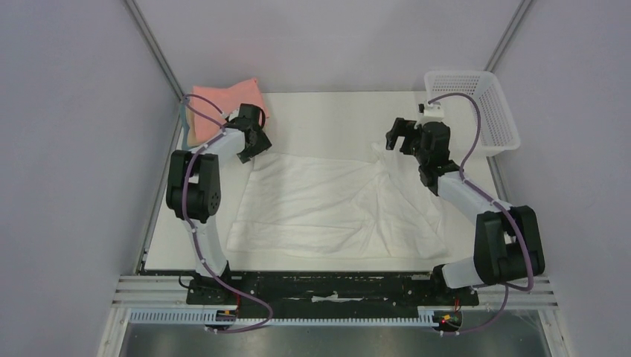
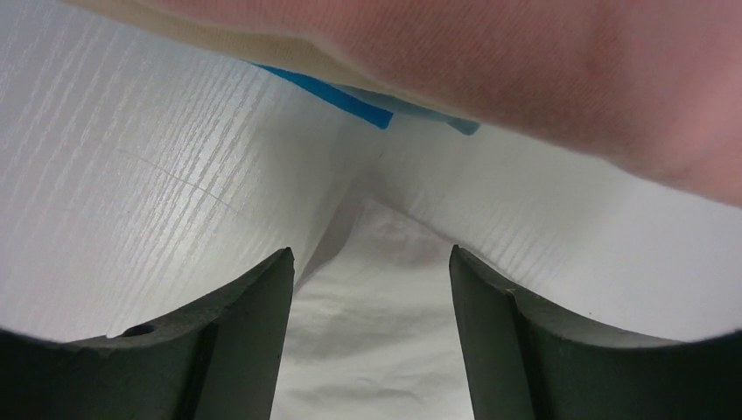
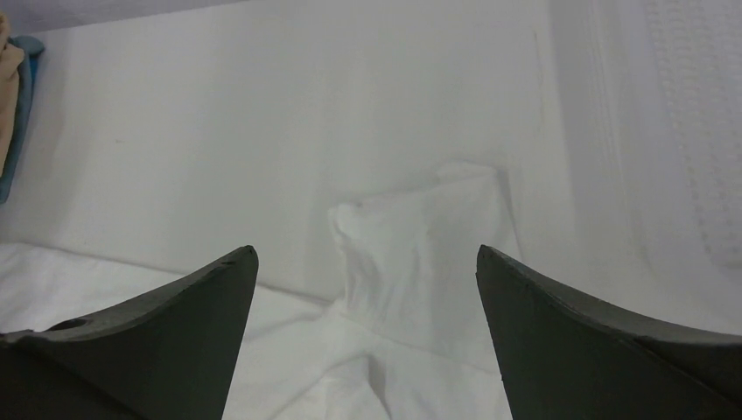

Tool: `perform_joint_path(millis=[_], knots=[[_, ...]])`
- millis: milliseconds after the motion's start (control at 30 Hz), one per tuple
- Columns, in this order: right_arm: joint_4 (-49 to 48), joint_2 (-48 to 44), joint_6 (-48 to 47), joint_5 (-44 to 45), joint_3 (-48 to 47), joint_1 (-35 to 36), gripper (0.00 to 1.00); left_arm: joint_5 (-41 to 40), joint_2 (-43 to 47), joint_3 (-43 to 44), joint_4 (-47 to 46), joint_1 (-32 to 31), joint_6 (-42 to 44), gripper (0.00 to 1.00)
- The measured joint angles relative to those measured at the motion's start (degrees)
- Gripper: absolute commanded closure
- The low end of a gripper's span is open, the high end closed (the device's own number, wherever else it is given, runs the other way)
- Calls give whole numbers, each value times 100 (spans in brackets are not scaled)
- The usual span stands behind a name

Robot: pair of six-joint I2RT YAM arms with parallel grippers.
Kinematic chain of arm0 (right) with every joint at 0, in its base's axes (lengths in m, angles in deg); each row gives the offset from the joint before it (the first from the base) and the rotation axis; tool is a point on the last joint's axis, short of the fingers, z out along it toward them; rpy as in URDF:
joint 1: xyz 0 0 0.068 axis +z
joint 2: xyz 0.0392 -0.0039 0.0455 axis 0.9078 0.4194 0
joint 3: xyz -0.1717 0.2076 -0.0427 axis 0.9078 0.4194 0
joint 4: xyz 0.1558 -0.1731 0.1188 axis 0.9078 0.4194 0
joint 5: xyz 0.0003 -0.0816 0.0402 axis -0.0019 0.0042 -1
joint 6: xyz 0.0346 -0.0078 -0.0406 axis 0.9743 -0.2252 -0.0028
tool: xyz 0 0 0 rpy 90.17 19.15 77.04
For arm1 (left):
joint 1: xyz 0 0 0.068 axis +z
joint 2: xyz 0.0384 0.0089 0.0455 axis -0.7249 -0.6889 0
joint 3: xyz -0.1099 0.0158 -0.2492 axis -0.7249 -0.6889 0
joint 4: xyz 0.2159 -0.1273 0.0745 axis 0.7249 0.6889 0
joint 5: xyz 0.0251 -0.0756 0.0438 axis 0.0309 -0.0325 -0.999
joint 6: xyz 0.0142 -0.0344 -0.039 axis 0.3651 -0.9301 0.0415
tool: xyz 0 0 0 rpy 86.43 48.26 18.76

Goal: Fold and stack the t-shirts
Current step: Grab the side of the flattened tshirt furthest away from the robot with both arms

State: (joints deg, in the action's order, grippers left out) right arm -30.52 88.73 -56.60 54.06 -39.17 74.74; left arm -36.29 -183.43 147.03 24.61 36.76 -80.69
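Currently the left gripper (image 2: pixel 372 258) is open at a moderate width, and nothing is held between its fingers (image 2: pixel 236 350). Directly below the gap lies an edge of the white t-shirt (image 2: pixel 376 350), which rests flat on the table (image 2: pixel 131 175). Just ahead of the fingertips sits a stack of folded garments. The salmon-pink t-shirt (image 2: pixel 542 70) is on top, with a tan t-shirt (image 2: pixel 245 39) edge and a blue t-shirt (image 2: pixel 350 98) edge showing beneath it. In the top external view this gripper is positioned at the near right corner of the stack, over the far left corner of the white t-shirt.

The right gripper (image 3: pixel 367 254) is open wide and holds nothing. One short sleeve (image 3: pixel 420 236) of the white t-shirt lies on the table beneath and slightly ahead of the gap, bunched and partly folded. The body of the garment extends behind the fingers and toward the left gripper. The white mesh basket (image 3: pixel 691 131) stands to the right of this gripper and beyond it, apart from the sleeve.

From above, the white t-shirt is spread between the two grippers and creased, and its hem runs toward the arm bases. Contact between the left gripper and the cloth cannot be determined.
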Motion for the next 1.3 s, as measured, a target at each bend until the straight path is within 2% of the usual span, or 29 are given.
perform_joint_path(millis=[233, 367, 433, 467, 500, 533, 567, 733, 900, 1300], knots=[[-597, 1174, -472, 354, -774, -2, 2, -79, -295, 157, 70, -2, 4, 40], [-769, 1985, -575, 560, -1180, -2, 2, -76, -511, 400, 170, -2, 13, 52], [-807, 2426, -597, 647, -1445, -2, 2, -76, -581, 481, 168, -2, 22, 61], [-820, 2636, -597, 695, -1576, -2, 2, -70, -603, 494, 166, -2, 20, 68], [-815, 2844, -597, 732, -1725, -2, 2, -74, -629, 522, 181, -2, 26, 78], [-811, 3051, -592, 743, -1888, -2, 2, -72, -649, 551, 192, -2, 24, 92], [-782, 3222, -590, 752, -2039, -2, 2, -68, -671, 575, 190, -2, 31, 98], [-389, 3963, -616, 774, -2922, -2, 5, -31, -678, 575, 173, -2, 37, 98], [61, 4059, -629, 778, -3058, 2, 12, -28, -671, 542, 136, -2, 37, 98], [1880, 4782, -575, 1073, -4459, 153, 28, -81, -553, 356, 46, -2, 35, 98]])
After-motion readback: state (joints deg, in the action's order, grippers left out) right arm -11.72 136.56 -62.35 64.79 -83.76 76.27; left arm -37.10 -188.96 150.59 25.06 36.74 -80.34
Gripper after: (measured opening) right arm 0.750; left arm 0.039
